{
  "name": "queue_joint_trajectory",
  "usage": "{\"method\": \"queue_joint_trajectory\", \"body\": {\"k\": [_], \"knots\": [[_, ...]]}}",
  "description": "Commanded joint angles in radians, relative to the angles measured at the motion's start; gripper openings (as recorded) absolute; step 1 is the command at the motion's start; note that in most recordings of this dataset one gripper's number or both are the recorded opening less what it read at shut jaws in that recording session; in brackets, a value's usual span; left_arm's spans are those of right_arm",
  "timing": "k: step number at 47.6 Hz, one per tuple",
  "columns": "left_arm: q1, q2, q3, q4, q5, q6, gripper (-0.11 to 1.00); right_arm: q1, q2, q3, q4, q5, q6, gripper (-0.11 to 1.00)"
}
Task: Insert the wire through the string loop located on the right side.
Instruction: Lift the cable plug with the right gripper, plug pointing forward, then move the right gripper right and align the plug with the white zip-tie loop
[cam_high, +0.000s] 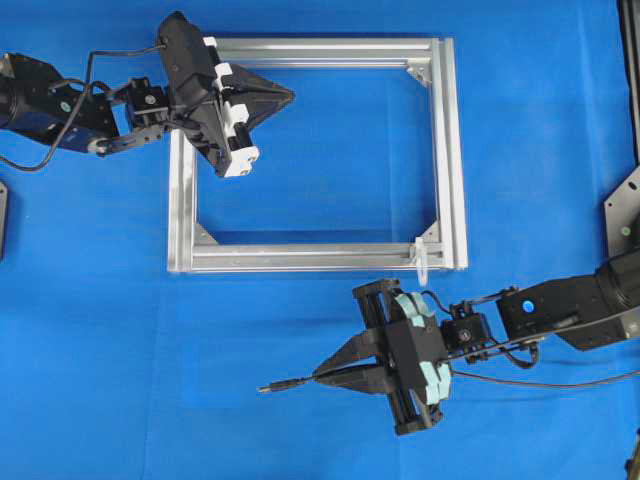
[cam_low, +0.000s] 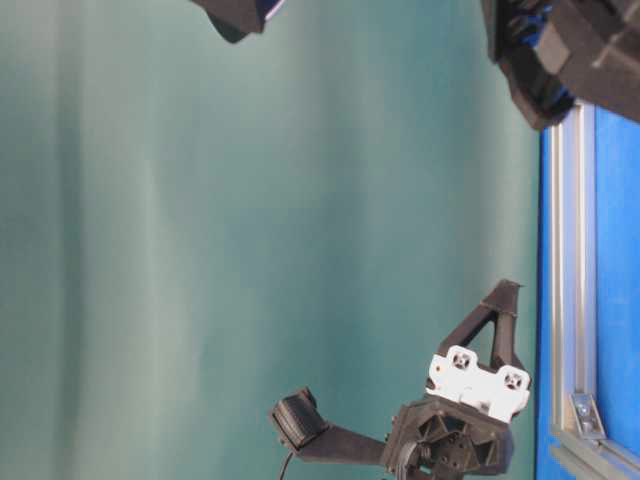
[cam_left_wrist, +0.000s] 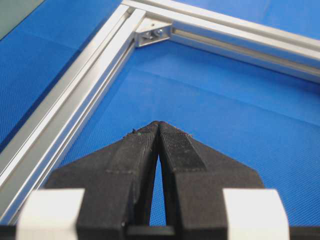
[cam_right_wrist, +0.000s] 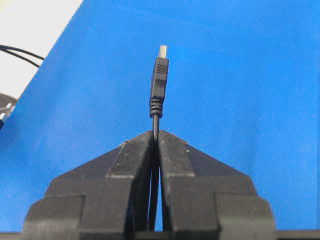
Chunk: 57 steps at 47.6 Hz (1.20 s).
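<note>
The wire (cam_high: 283, 385) is a thin black cable with a small plug; its plug sticks out to the left of my right gripper (cam_high: 318, 377), which is shut on the cable just behind the plug. In the right wrist view the plug (cam_right_wrist: 159, 82) stands straight out past the closed fingertips of the right gripper (cam_right_wrist: 157, 133). The string loop (cam_high: 422, 258) is a tiny white ring at the frame's lower right corner, up and to the right of the plug. My left gripper (cam_high: 289, 97) is shut and empty over the frame's upper left; in its wrist view the left gripper (cam_left_wrist: 159, 123) has its tips together.
The silver aluminium frame (cam_high: 455, 150) lies flat on the blue cloth, with a corner bracket (cam_left_wrist: 152, 32) ahead of the left gripper. The wire's slack (cam_high: 560, 383) trails right under the right arm. The table-level view shows a frame rail (cam_low: 575, 250).
</note>
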Motion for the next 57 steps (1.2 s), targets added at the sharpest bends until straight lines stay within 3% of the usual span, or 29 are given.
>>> {"method": "queue_joint_trajectory", "body": {"k": [1,24,45,57], "knots": [[0.003,-0.031,-0.008,0.002,-0.005,-0.002,0.0,0.003,-0.031,-0.02,-0.002,-0.003,-0.002,-0.03],[0.003,-0.031,-0.008,0.002,-0.005,-0.003,0.0,0.014,-0.048,0.008,-0.002,0.02,-0.002,-0.03],[0.003,-0.031,-0.014,0.003,-0.006,-0.005,0.0,0.043,-0.267,0.291,0.043,0.017,0.005,-0.03],[0.003,-0.031,-0.015,0.003,-0.009,-0.005,0.0,0.054,-0.417,0.449,0.044,0.043,0.008,-0.03]]}}
